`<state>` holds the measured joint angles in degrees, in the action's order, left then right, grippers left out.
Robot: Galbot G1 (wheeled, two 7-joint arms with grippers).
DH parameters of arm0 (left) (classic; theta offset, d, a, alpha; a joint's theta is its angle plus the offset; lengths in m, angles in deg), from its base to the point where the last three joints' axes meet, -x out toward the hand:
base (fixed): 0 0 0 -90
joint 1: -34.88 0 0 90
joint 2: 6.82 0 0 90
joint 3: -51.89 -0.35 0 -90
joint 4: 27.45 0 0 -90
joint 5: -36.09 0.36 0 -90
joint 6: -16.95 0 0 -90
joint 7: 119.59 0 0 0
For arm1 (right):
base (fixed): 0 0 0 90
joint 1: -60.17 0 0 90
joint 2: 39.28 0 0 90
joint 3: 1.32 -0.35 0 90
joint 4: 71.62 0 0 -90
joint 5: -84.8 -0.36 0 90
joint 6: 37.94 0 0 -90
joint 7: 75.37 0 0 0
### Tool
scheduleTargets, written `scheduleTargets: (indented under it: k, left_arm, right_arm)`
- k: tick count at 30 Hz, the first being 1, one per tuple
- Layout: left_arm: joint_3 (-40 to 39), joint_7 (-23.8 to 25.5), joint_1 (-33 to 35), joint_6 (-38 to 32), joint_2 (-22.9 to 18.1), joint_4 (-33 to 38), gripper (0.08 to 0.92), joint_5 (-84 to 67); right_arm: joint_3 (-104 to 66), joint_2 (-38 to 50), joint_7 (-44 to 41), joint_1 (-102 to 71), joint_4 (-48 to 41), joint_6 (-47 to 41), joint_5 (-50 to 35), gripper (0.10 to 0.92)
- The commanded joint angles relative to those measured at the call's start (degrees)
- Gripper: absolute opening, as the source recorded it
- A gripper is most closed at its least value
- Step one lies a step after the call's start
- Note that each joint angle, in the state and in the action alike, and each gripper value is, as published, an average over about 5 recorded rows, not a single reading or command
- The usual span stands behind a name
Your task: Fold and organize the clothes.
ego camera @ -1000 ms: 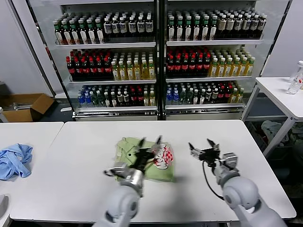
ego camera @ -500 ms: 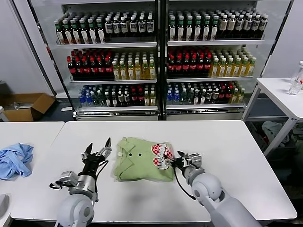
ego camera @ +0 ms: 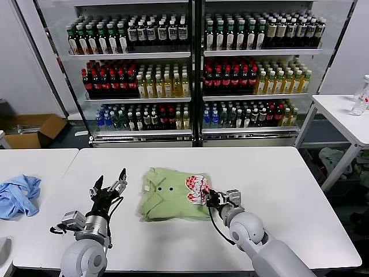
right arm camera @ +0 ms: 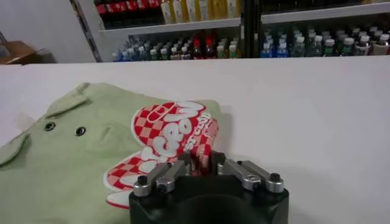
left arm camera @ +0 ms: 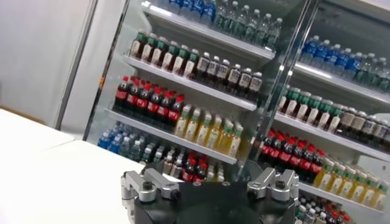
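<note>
The green shirt (ego camera: pixel 173 193) lies folded into a compact rectangle at the middle of the white surface (ego camera: pixel 288 190), collar at the 9 o'clock edge, two dark buttons (right arm camera: pixel 63 128) showing, its red-and-white graphic (ego camera: pixel 197 189) at the 3 o'clock edge. The right tool (ego camera: pixel 212 199) sits at that same edge, at about 4 o'clock of the shirt; its fingers (right arm camera: pixel 183 167) are still partly open and closing on the hem of the shirt right at the graphic. The left tool (ego camera: pixel 107 187) is raised above bare surface at 9 o'clock of the shirt, well apart from it, released, its fingers spread wide and pointing up toward the drinks shelves (ego camera: pixel 190 69). A crumpled blue cloth (ego camera: pixel 17 196) lies on the neighbouring surface far off at 9 o'clock.
</note>
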<state>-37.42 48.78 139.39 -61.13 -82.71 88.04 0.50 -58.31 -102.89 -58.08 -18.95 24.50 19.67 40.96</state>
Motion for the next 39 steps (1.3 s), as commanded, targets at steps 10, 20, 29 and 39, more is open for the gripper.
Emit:
scheduleTargets:
  k: [10, 20, 29, 39]
  left_arm:
    - [-1.31, 0.18, 4.01, 0.52, 1.34, 3.81, 0.823, 2.62]
    - [1.01, 3.90, 7.49, 1.70, 3.95, 7.47, 0.823, 2.75]
    - [6.85, 4.67, 12.96, 0.04, 7.93, 10.32, 0.823, 6.50]
    - [5.81, 7.05, 15.10, -1.82, 6.49, 12.03, 0.823, 10.37]
  right_arm:
    - [-5.04, 12.13, -10.06, -0.02, -3.22, 12.64, 22.23, 0.107]
    - [-11.50, 8.21, 4.76, -10.86, 4.00, 35.34, 30.78, 0.198]
    - [-18.88, 7.41, 5.28, -18.63, 14.08, 36.23, 25.04, 0.457]
    - [-25.33, 9.07, 4.94, -24.52, 24.72, 32.91, 21.01, 0.749]
